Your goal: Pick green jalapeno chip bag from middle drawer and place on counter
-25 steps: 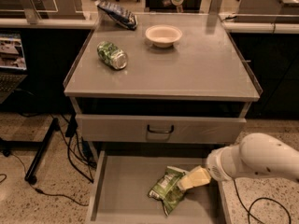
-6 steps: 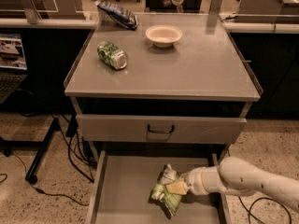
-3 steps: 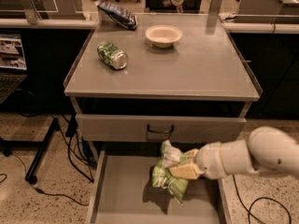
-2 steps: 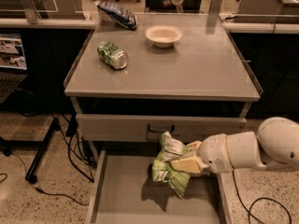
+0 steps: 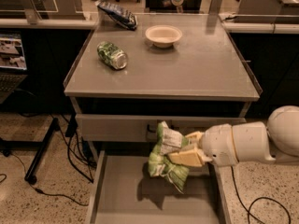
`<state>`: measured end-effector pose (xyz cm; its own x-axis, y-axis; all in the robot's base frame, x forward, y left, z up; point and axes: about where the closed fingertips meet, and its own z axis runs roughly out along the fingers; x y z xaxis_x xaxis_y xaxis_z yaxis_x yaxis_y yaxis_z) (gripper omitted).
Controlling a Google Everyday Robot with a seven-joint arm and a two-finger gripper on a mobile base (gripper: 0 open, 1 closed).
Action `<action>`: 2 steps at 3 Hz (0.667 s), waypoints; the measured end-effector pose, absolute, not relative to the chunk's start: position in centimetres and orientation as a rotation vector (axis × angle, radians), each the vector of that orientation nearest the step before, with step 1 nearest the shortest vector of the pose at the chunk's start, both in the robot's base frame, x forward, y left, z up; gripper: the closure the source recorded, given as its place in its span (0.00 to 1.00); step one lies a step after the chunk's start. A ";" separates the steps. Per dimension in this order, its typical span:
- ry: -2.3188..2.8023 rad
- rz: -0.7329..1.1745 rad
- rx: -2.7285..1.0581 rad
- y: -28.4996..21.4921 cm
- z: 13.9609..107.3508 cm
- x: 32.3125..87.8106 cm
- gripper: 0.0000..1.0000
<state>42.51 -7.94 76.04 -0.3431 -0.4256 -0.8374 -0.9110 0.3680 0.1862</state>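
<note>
The green jalapeno chip bag [image 5: 166,157], wrinkled with a white label patch, hangs in the air above the open middle drawer [image 5: 117,199], in front of the closed drawer front. My gripper [image 5: 184,148] comes in from the right on a white arm and is shut on the bag's right side with its tan fingers [image 5: 187,157]. The bag casts a shadow on the drawer's flat grey bottom. The counter [image 5: 196,71] is the grey top of the cabinet above.
On the counter lie a green drink can [image 5: 112,55] on its side at the left, a white bowl [image 5: 163,35] at the back middle and a dark blue chip bag [image 5: 117,14] at the back left. Cables and a stand leg [image 5: 42,148] are on the floor left.
My gripper closed on the bag lying in the drawer and has lifted it clear of the drawer bottom, up to the level of the closed drawer front.
</note>
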 end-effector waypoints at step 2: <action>1.718 0.818 -1.218 -6.0 88.2 43.3 1.00</action>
